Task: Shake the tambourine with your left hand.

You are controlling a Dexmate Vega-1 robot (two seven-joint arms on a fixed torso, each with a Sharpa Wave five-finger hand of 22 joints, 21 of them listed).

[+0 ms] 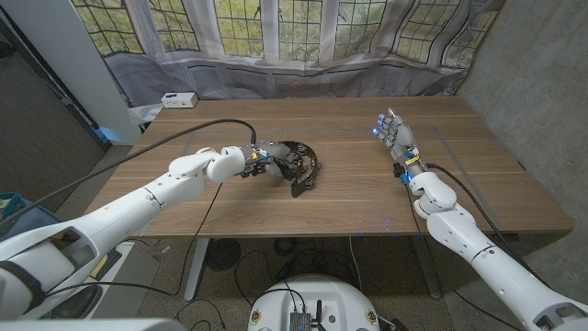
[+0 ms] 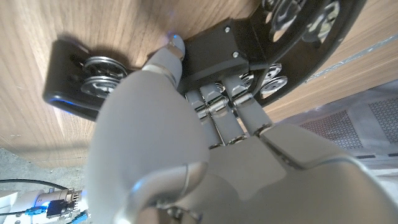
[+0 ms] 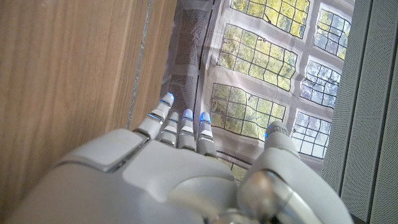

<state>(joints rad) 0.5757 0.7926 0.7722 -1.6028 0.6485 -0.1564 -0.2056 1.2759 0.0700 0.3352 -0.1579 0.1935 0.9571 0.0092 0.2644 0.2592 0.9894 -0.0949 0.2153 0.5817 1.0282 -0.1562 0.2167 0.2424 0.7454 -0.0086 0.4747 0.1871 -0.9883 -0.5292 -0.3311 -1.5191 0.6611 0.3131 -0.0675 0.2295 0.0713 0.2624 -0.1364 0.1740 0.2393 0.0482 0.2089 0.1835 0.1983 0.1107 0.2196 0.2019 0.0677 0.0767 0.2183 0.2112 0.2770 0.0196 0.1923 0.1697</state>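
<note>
A black crescent tambourine (image 1: 301, 169) with silver jingles lies near the middle of the wooden table (image 1: 367, 207). My left hand (image 1: 261, 158) reaches it from the left. In the left wrist view my left hand (image 2: 168, 118) has its fingers curled over the tambourine's black grip (image 2: 214, 46), and the thumb tip presses against its side. Jingles show on both sides of the grip. On the right side of the table my right hand (image 1: 396, 138) stands with its fingers straight and apart, holding nothing. The right wrist view has that hand (image 3: 180, 168) pointing toward the window.
A small white box (image 1: 178, 99) sits at the table's far left corner. A curtained window runs behind the far edge. A black cable (image 1: 197, 129) arcs over the table's left side to my left wrist.
</note>
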